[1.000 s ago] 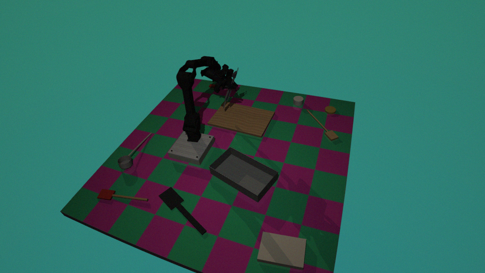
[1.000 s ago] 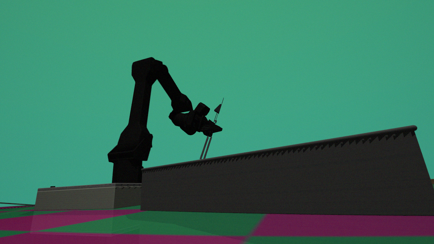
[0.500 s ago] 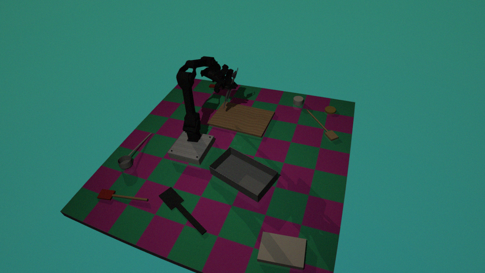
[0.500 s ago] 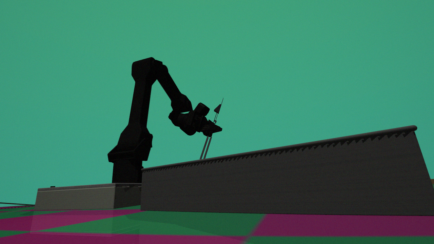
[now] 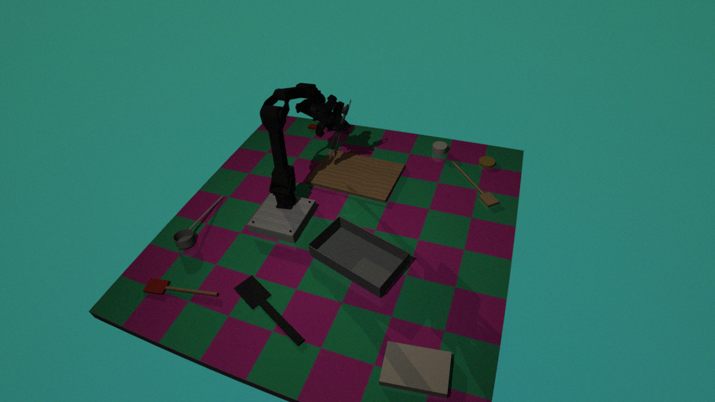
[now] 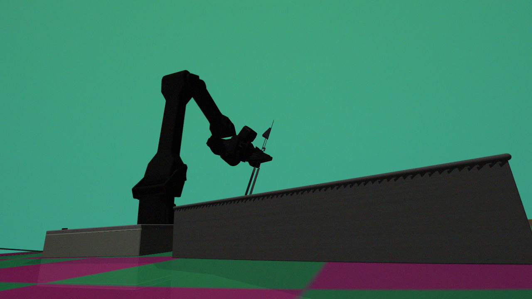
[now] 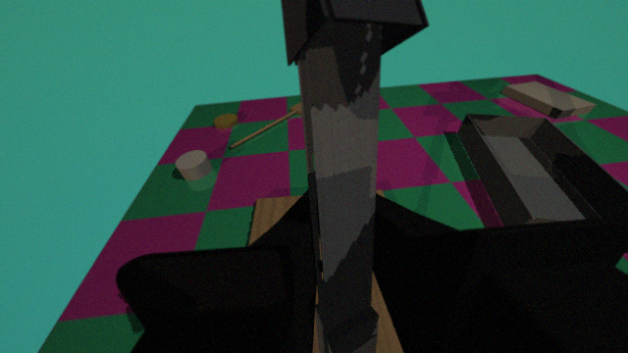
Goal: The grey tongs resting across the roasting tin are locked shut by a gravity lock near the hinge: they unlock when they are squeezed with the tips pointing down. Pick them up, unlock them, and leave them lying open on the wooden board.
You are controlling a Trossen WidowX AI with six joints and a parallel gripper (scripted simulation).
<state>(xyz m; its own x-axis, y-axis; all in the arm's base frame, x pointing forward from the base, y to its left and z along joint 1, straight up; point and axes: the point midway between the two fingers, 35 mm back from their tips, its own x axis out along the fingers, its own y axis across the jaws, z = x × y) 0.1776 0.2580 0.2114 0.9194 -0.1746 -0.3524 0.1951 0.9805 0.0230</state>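
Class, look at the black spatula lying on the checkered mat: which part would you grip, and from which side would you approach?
Grip the black spatula on its handle, around mid-length, coming straight down from above with the fingers across the handle's width. It lies flat on the mat, so only the top is free; the handle is long, straight and narrow, while the blade looks too broad and flat to pinch.
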